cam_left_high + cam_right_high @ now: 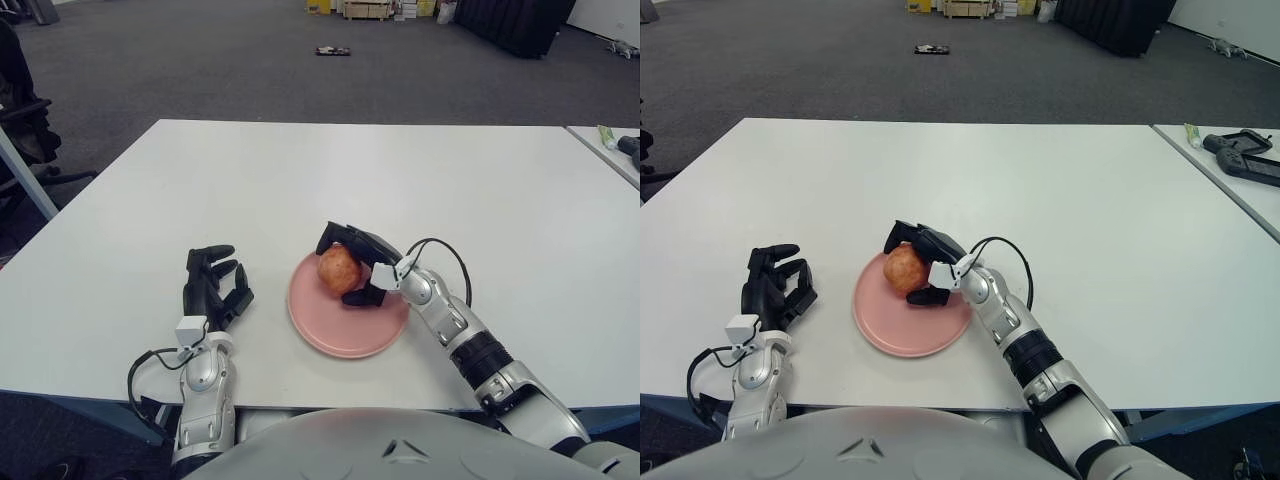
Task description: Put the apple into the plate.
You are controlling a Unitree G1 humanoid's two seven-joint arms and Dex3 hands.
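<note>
pink plate (pixel 340 325) sits under the apple (pixel 339 268), clamped by the right hand (pixel 352 262); left hand (pixel 213 285) loosely open beside.

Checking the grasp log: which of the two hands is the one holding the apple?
The right hand: its fingers wrap the apple over the pink plate. The left hand shows left of the plate, holding nothing.

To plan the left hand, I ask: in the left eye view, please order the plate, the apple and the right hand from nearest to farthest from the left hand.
From the left hand:
1. Plate, to its right.
2. Apple, over the plate's far part.
3. Right hand, gripping the apple from the right.
</note>
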